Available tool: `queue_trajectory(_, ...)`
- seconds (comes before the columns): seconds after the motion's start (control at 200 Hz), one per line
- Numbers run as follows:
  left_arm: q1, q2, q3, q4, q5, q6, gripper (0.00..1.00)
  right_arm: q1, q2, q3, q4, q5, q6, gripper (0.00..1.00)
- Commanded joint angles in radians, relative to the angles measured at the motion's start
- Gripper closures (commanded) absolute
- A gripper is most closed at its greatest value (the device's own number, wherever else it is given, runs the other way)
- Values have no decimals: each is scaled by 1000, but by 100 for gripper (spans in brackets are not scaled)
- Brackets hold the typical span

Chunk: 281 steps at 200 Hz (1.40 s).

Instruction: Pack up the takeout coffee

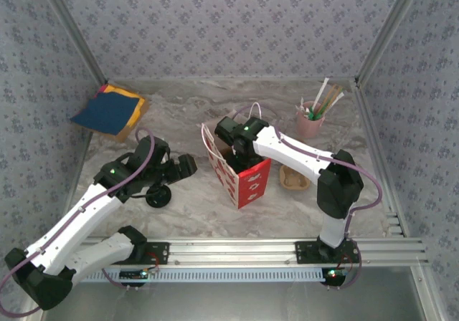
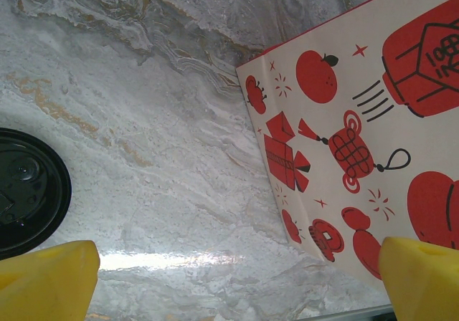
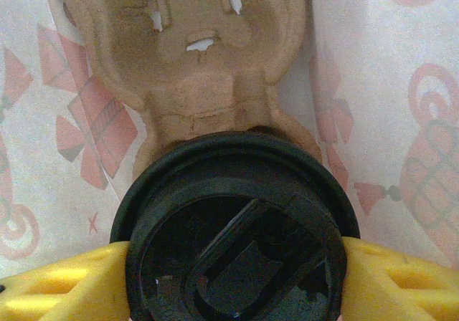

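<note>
Coffee, black-lidded, is clamped in our right jaws inside the patterned bag at frame centre, seemingly just above the pulp carrier meant to seat it, while our left jaws gape released beside the bag's wall.

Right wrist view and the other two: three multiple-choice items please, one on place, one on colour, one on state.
1. Where is the takeout coffee?
A) on the bare table
B) inside the patterned bag, over a pulp carrier
C) on the floor

2. What colour is the cup holding the straws?
A) pink
B) green
C) black

3. How does the left pincer stand?
A) shut on a lid
B) shut on the bag
C) open, holding nothing

Key:
1 B: bag walls surround it and the carrier lies beyond it.
2 A: the top view shows it pink.
3 C: its yellow fingertips stand wide apart with nothing between them.
</note>
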State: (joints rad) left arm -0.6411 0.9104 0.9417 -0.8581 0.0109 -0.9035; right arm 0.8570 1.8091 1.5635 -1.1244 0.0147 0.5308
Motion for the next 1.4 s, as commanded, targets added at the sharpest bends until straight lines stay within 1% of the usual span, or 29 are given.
queue_trajectory(0.0,8,-10,26,-6,0,-8,0,9,57,-25,-71,4,6,32)
queue_trajectory(1.399,7,3,32,1,3,-5,0,28,32,6,-98,19,25,31)
